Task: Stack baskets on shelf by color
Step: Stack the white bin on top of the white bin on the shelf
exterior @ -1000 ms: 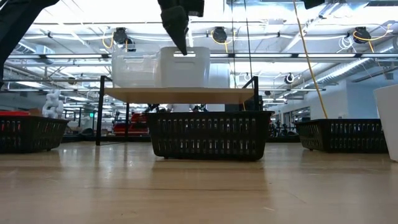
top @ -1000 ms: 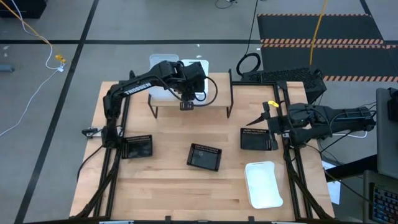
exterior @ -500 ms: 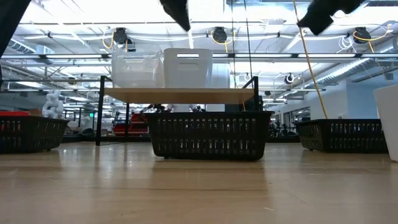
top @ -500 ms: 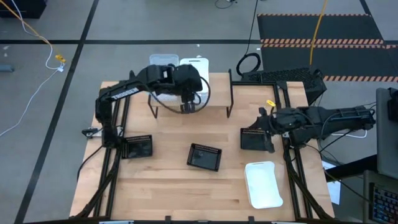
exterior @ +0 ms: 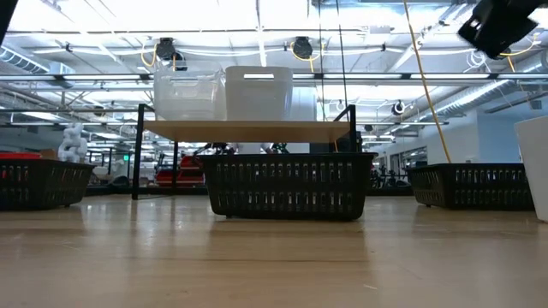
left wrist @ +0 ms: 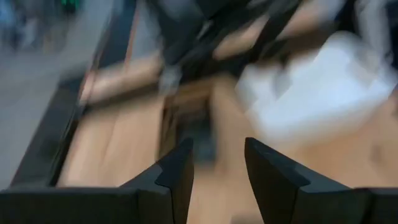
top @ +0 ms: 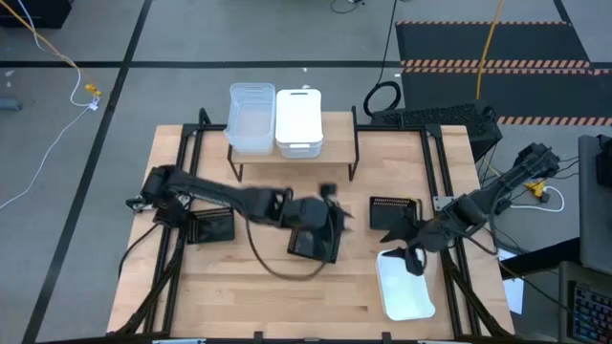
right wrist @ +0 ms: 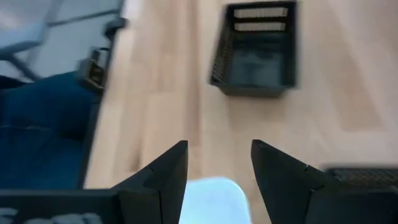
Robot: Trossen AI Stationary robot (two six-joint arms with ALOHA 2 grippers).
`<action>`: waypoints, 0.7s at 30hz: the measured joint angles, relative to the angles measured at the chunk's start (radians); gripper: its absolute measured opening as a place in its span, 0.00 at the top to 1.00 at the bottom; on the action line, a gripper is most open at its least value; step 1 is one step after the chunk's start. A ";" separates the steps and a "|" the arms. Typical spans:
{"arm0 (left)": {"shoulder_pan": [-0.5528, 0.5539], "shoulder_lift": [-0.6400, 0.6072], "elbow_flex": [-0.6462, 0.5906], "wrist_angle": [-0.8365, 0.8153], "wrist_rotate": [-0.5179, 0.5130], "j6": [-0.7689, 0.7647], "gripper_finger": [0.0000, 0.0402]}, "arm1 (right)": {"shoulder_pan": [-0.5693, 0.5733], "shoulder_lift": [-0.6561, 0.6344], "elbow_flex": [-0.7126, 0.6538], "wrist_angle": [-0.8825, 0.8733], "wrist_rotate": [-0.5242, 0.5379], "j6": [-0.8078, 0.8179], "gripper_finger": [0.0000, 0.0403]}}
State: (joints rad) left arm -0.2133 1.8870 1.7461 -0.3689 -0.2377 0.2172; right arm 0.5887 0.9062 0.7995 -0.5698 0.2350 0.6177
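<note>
**Both arms well above the desk, nothing held**

The left gripper [top: 335, 212] has its two dark fingers [left wrist: 177, 171] apart with nothing between them; they hang over the far edge of the middle small black perforated plastic basket [top: 314, 243], which sits on the light wood desk [top: 258, 287]. The left wrist view is too smeared to tell more.

The right gripper [top: 409, 256] also has its fingers [right wrist: 168, 171] apart and empty. They hover over the far end of an opaque white rectangular plastic basket [top: 404, 283] lying on the desk near its front right corner. Just beyond those fingers stands a second black perforated basket [top: 396, 212]; the right wrist view shows a black basket ahead across bare wood.

Farther from the left fingers, beside that arm's base, a third black perforated basket [top: 211, 225] rests on the desk.

Well beyond both sets of fingers, at the desk's far edge, the low wood-topped shelf with thin black legs [exterior: 248, 131] carries a clear translucent basket [top: 251, 118] and a white basket [top: 299, 121], side by side and touching.
</note>
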 joint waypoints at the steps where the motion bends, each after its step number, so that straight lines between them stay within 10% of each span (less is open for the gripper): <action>1: -0.012 0.010 -0.046 0.134 0.034 0.024 0.64 | 0.022 0.000 0.025 -0.057 0.040 0.032 0.58; 7: -0.040 0.124 -0.168 0.582 0.260 0.062 0.64 | 0.098 0.002 0.138 -0.370 0.115 0.254 0.63; 21: -0.020 0.197 -0.157 0.470 0.112 0.034 0.64 | 0.269 0.248 0.136 -0.625 -0.012 0.680 0.68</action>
State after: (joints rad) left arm -0.2330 2.0842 1.5887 0.1008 -0.1253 0.2509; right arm 0.8576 1.1547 0.9360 -1.1949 0.2235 1.2975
